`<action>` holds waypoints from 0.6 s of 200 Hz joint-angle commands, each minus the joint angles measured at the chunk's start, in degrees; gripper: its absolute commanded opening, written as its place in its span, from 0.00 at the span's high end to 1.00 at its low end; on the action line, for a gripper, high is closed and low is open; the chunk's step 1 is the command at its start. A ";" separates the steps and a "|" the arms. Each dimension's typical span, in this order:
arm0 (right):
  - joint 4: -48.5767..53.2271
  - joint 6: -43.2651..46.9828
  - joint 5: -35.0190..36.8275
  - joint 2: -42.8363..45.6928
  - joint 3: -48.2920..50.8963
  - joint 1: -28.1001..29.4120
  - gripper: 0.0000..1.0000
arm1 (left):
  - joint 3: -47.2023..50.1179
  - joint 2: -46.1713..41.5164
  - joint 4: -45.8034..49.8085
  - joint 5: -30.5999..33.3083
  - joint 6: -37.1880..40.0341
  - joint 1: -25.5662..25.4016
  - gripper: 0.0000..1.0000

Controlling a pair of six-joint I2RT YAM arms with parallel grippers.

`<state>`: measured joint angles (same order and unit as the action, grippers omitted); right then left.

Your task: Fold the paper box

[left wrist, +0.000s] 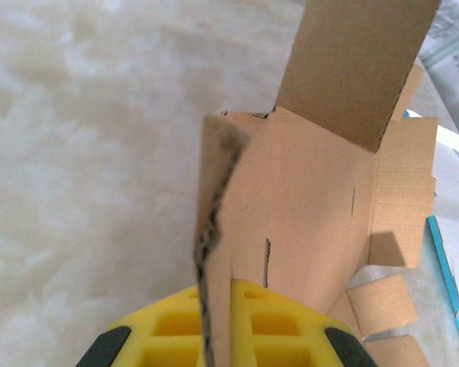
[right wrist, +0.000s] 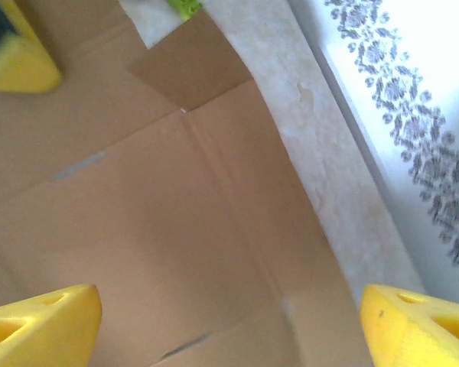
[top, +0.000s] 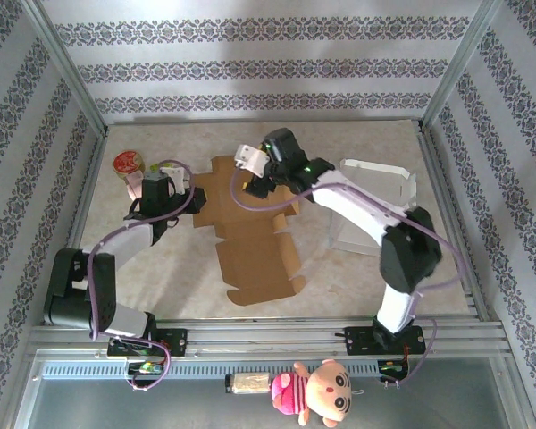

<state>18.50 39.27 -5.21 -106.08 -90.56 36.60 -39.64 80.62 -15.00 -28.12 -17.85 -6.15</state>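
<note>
My left gripper (left wrist: 218, 310) is clamped on the edge of a side flap (left wrist: 214, 222) of the box (top: 250, 232). The box lies mostly flat in the middle of the table, its length running from the near edge toward the far one. The flap stands nearly upright between my pads. My right gripper (top: 261, 174) hangs wide open over the far panel (right wrist: 161, 222), holding nothing.

I judge the step in hand to be raising this left wall. To do it well, I should swing the flap around its crease rather than pull on it, or the whole sheet will slide toward the left edge of the table. My right gripper could press down on the panel just inside that crease to anchor it. My bite is shallow and the board is thin, so a slow, even turn should stop it slipping out or buckling off the score.
</note>
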 commanded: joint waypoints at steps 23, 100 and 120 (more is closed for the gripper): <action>8.22 23.28 6.39 -10.79 -14.02 -0.65 0.13 | 4.28 -6.31 -6.46 1.96 16.63 -3.06 1.00; 9.89 17.98 0.36 -8.67 -9.99 -2.15 0.65 | 6.36 -8.26 -7.71 5.72 18.17 -3.59 1.00; 9.99 15.40 -0.73 -8.26 -9.78 -1.98 0.87 | 5.93 -7.86 -8.02 5.91 17.67 -3.69 1.00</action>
<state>27.46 58.39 -3.18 -117.01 -101.73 35.22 -33.30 73.49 -19.90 -23.31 -1.65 -9.30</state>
